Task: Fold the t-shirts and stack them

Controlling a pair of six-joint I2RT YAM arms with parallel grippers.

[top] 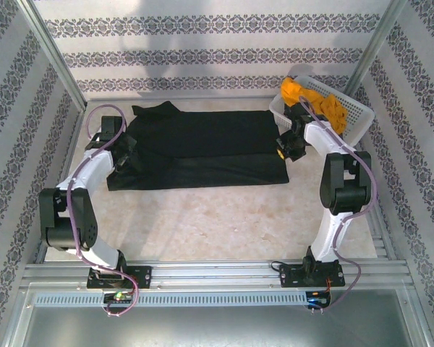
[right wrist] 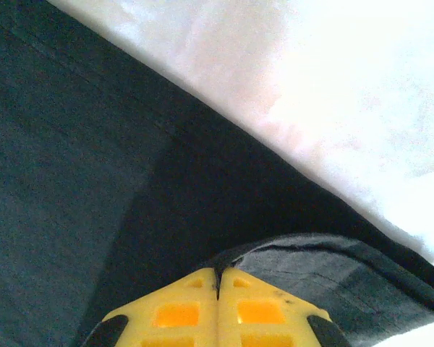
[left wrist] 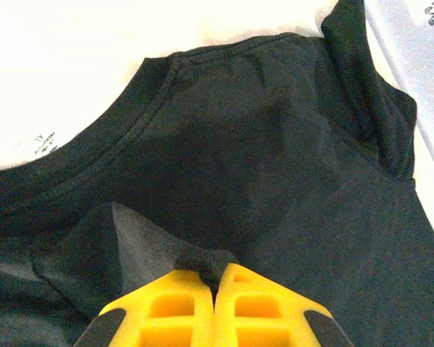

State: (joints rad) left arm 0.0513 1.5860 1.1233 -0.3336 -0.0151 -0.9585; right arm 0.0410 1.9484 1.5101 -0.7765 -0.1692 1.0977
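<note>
A large black t-shirt [top: 202,148] lies spread across the middle of the table, its near edge folded over into a long band. My left gripper [top: 123,155] is at the shirt's left end, near the collar [left wrist: 130,130], and is shut on a pinch of black fabric [left wrist: 206,262]. My right gripper [top: 289,144] is at the shirt's right end and is shut on a lifted fold of the hem [right wrist: 333,271]. An orange-yellow t-shirt [top: 315,97] lies crumpled in the white basket [top: 354,116] at the back right.
The basket stands just behind my right arm, close to the wallpapered back wall [top: 202,43]. Bare table [top: 202,224] runs from the shirt to the arm bases. Metal frame posts [top: 54,54] rise at both back corners.
</note>
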